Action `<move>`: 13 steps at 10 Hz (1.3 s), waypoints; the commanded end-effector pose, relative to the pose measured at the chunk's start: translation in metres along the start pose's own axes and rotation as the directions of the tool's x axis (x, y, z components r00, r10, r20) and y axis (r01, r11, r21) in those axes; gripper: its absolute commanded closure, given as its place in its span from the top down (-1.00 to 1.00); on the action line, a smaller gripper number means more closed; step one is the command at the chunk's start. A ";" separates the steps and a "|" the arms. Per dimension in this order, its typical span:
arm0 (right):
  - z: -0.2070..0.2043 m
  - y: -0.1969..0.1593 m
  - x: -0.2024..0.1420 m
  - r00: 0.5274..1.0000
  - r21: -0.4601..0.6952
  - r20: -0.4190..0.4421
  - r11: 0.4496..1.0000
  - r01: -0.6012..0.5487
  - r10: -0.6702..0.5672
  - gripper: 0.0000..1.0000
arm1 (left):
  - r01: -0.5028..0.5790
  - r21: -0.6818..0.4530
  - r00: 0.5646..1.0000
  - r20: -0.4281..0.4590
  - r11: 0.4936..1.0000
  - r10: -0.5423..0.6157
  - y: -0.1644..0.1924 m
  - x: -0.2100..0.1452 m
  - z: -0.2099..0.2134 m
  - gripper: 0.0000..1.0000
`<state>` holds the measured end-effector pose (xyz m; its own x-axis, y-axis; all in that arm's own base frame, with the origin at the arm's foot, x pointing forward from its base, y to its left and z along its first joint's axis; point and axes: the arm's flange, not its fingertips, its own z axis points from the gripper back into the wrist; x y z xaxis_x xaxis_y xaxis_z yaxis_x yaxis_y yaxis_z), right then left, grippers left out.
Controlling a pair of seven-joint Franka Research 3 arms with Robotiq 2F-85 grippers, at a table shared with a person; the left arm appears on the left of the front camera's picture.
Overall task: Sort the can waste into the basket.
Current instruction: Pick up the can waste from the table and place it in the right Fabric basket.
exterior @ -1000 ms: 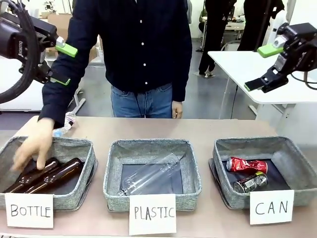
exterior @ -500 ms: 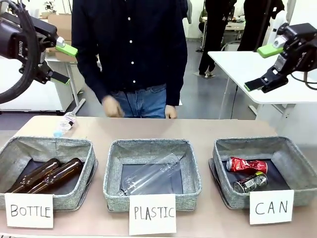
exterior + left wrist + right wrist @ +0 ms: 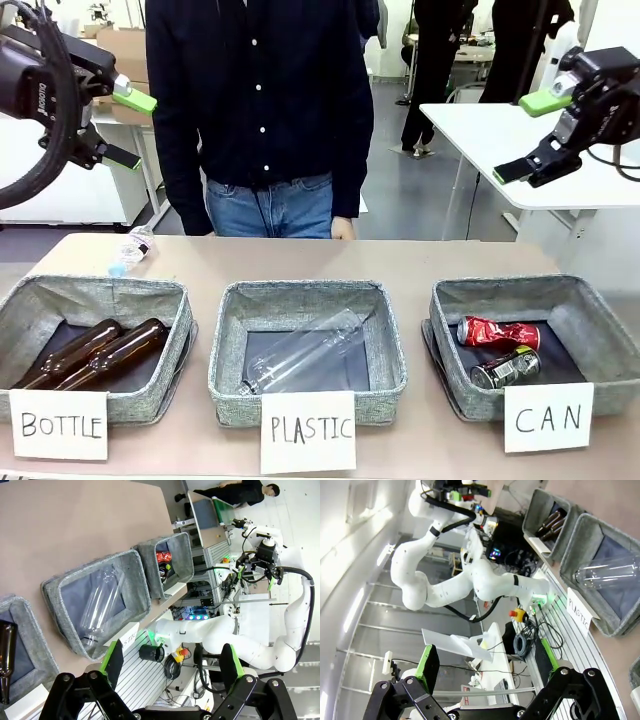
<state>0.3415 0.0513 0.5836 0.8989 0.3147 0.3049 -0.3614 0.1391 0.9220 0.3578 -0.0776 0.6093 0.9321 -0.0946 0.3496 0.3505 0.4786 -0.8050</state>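
In the basket (image 3: 590, 318), both cans (image 3: 498, 332) lie, seemingly touching.

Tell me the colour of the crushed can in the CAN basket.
Red with white marks, clearest in the front view.

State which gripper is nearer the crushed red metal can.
Right. The right gripper hangs open, high above the crushed red metal can; the left gripper hangs open far across the table, above the bottle side.
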 end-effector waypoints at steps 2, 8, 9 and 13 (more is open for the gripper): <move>0.001 0.000 0.000 1.000 -0.003 -0.010 1.000 -0.013 0.012 1.00 | -0.005 0.005 1.000 -0.006 1.000 0.005 -0.002 -0.002 0.003 1.00; 0.001 0.000 0.000 1.000 -0.003 -0.010 1.000 -0.013 0.012 1.00 | -0.005 0.005 1.000 -0.006 1.000 0.005 -0.002 -0.002 0.003 1.00; 0.001 0.000 0.000 1.000 -0.003 -0.010 1.000 -0.013 0.012 1.00 | -0.005 0.005 1.000 -0.006 1.000 0.005 -0.002 -0.002 0.003 1.00; 0.001 0.000 0.000 1.000 -0.003 -0.010 1.000 -0.013 0.012 1.00 | -0.005 0.005 1.000 -0.006 1.000 0.005 -0.002 -0.002 0.003 1.00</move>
<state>0.3415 0.0513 0.5836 0.8989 0.3147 0.3049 -0.3614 0.1391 0.9220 0.3578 -0.0776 0.6093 0.9321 -0.0946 0.3496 0.3505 0.4786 -0.8050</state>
